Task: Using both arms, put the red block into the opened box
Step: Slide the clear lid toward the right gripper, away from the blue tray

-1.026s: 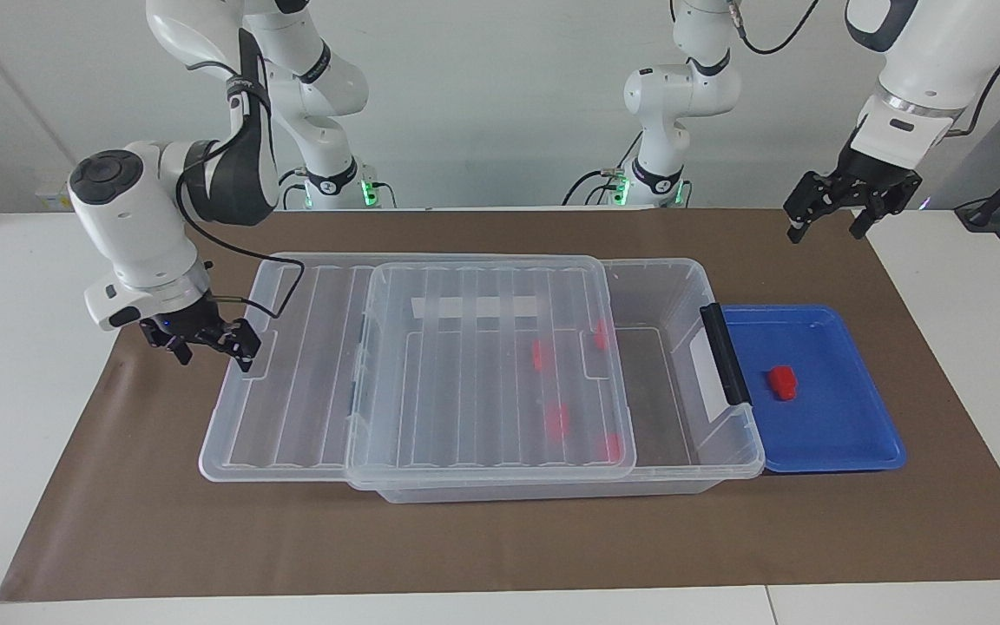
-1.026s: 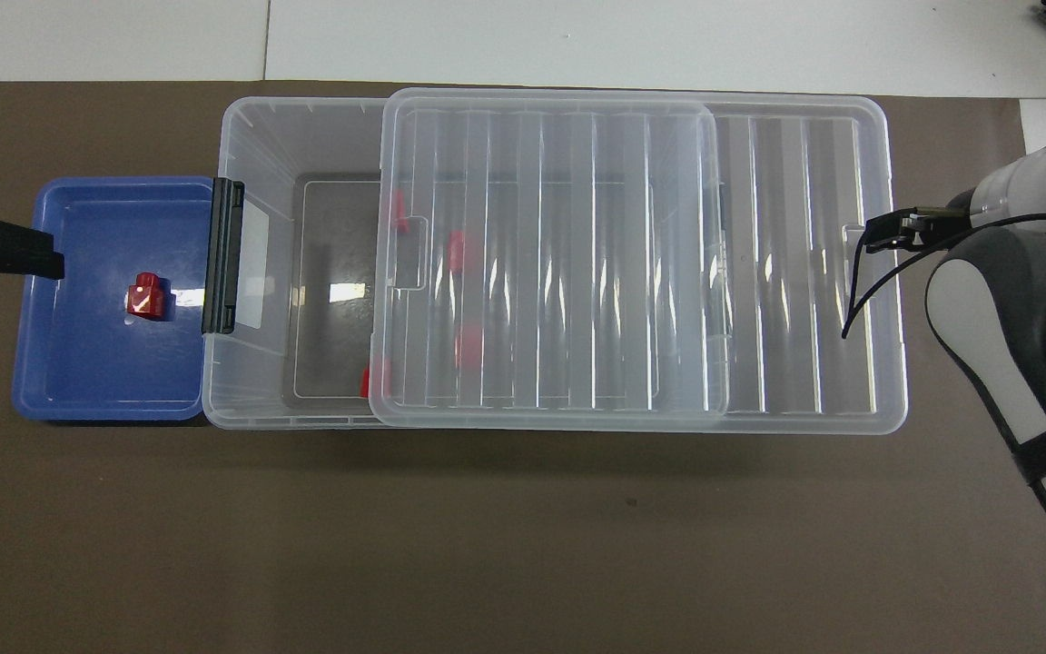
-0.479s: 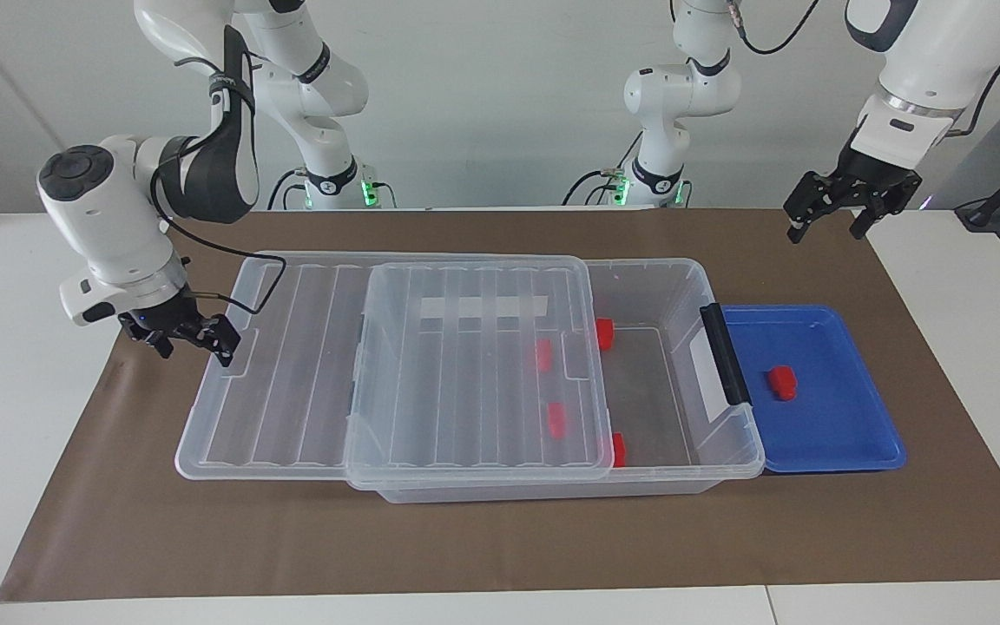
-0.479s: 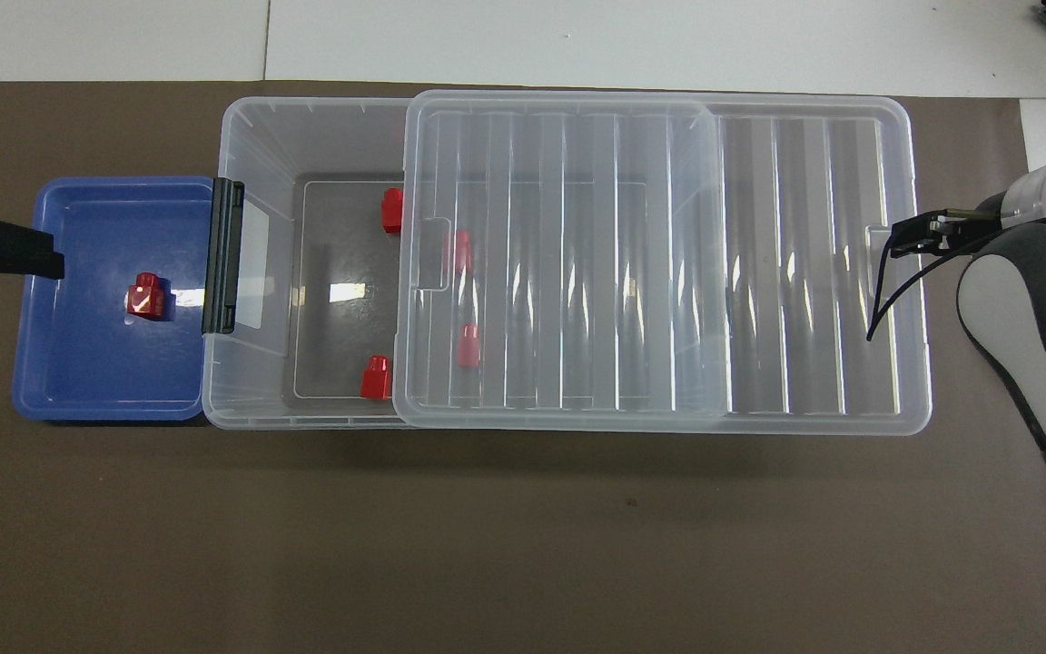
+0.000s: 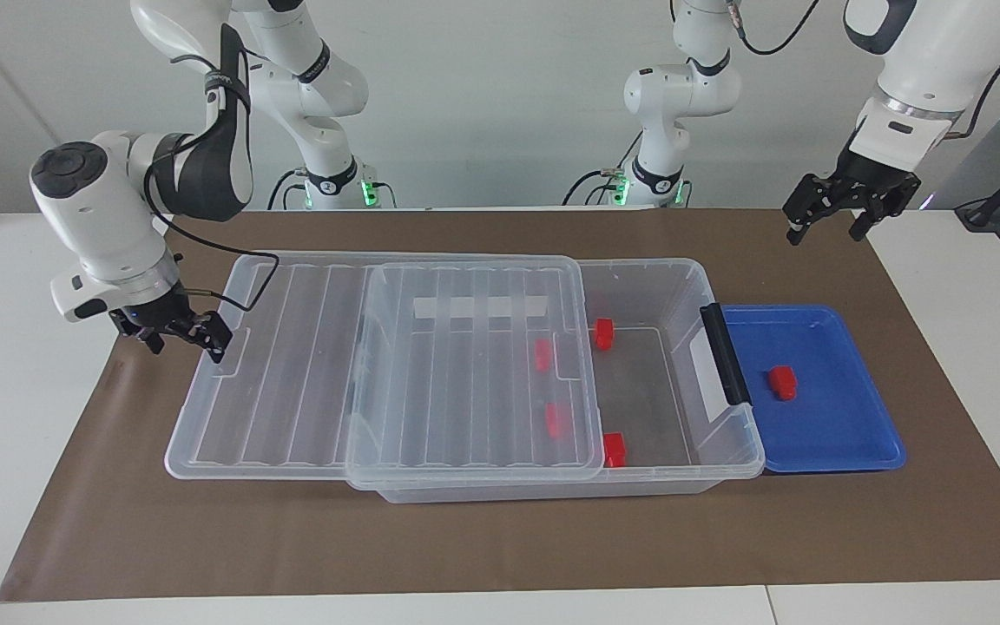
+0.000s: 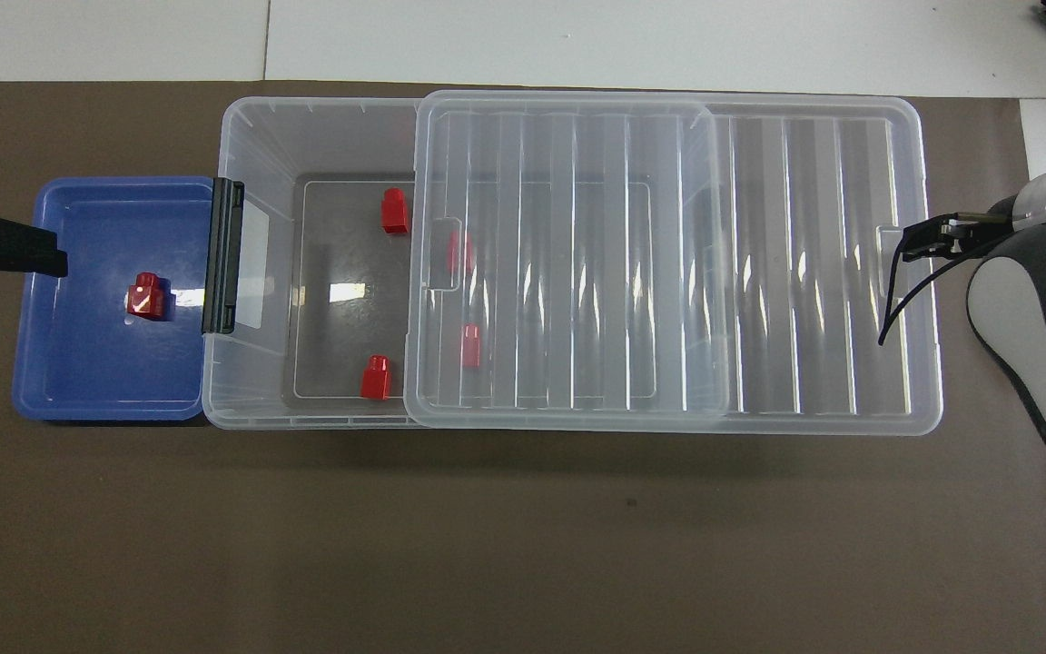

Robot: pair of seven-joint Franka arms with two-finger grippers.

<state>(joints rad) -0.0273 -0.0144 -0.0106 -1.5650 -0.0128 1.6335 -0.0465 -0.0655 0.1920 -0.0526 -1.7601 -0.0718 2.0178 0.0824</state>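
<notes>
The lid point(image 5: 378, 369) has slid further toward the right arm's end, drawn by the right hand point(image 5: 177, 334) at its edge; grip state cannot be told. Box point(image 5: 730, 447) partly open. Remaining: left hand point(image 5: 830, 217), open, must move the block point(image 5: 782, 382) from the tray point(image 5: 865, 456).

text: none readable | labels: blank white strip on box point(image 5: 480, 306) | brands: none | numbers: none
</notes>
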